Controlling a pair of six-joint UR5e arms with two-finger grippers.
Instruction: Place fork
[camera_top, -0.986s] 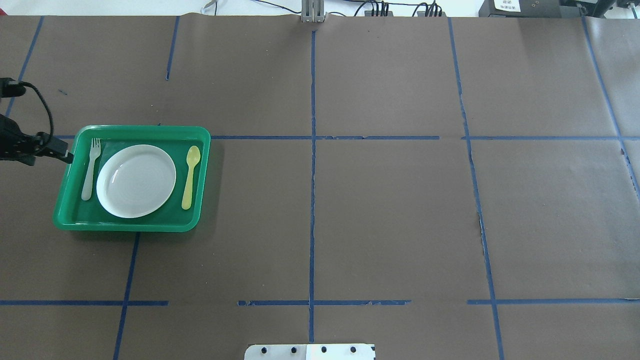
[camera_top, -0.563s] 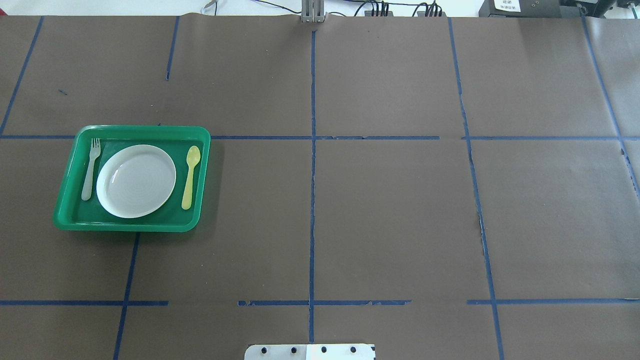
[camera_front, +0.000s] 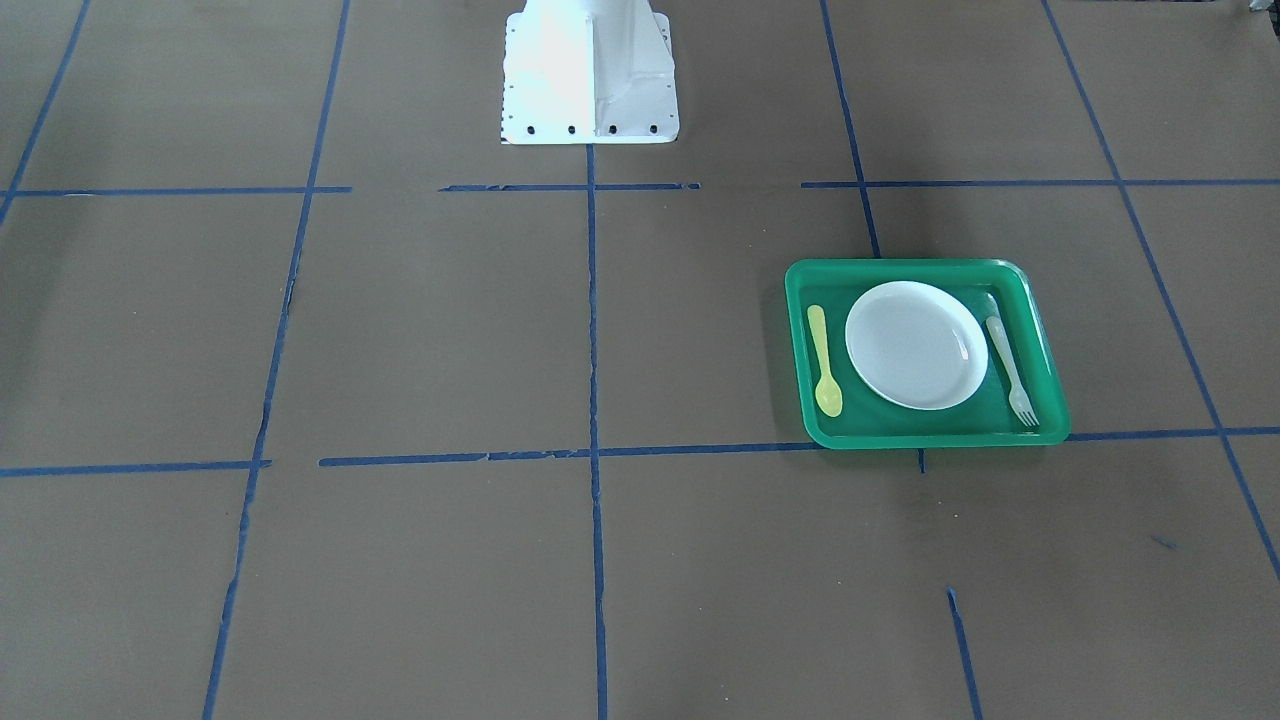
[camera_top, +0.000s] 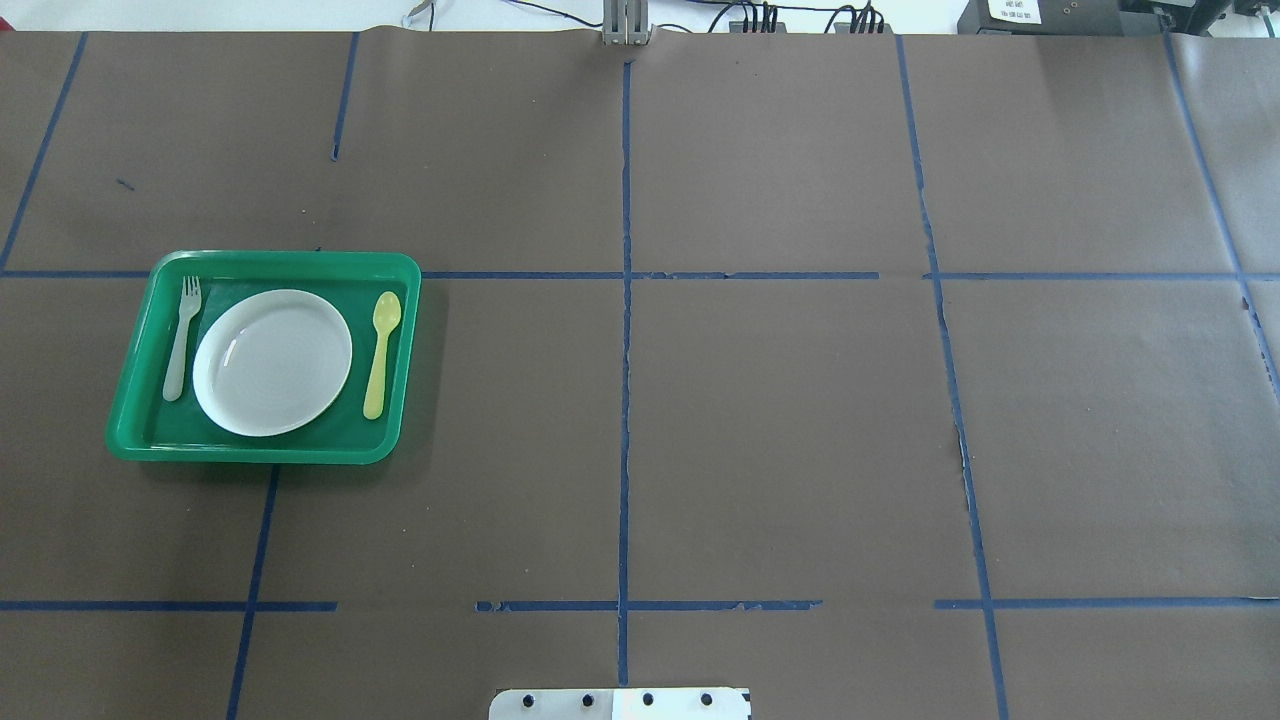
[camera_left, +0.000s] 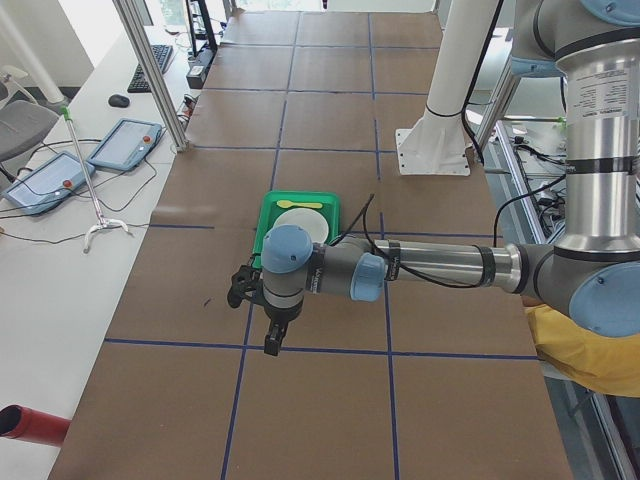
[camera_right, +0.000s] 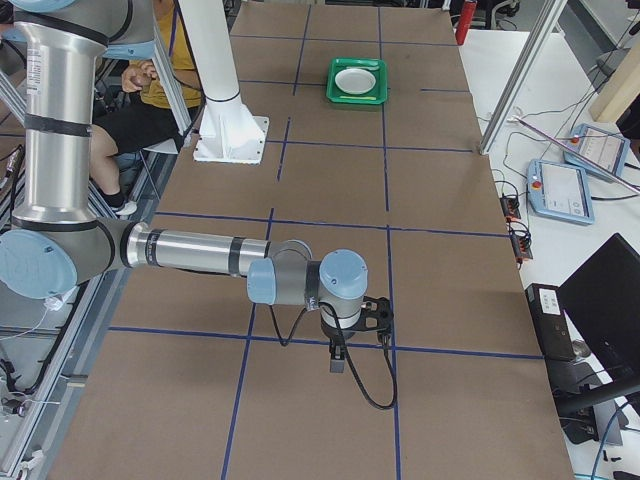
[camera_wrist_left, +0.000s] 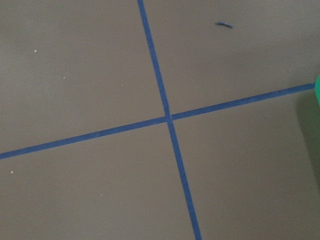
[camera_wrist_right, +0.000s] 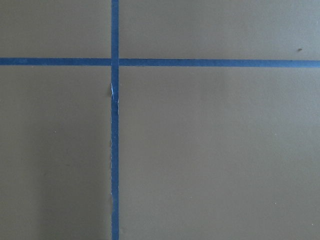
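The pale translucent fork lies flat in the green tray, left of the white plate, tines pointing away from the robot. It also shows in the front view, right of the plate. My left gripper shows only in the exterior left view. It hangs over bare table beside the tray, apart from the fork, and I cannot tell if it is open. My right gripper shows only in the exterior right view, far from the tray, and I cannot tell its state.
A yellow spoon lies in the tray on the plate's other side. The robot's white base stands at the table's near middle. Brown paper with blue tape lines covers the table. An operator sits behind the robot.
The left arm's black wrist and cable, at the overhead view's left edge beside the tray one second ago, have moved out of that view. Fork, plate and spoon have not moved.
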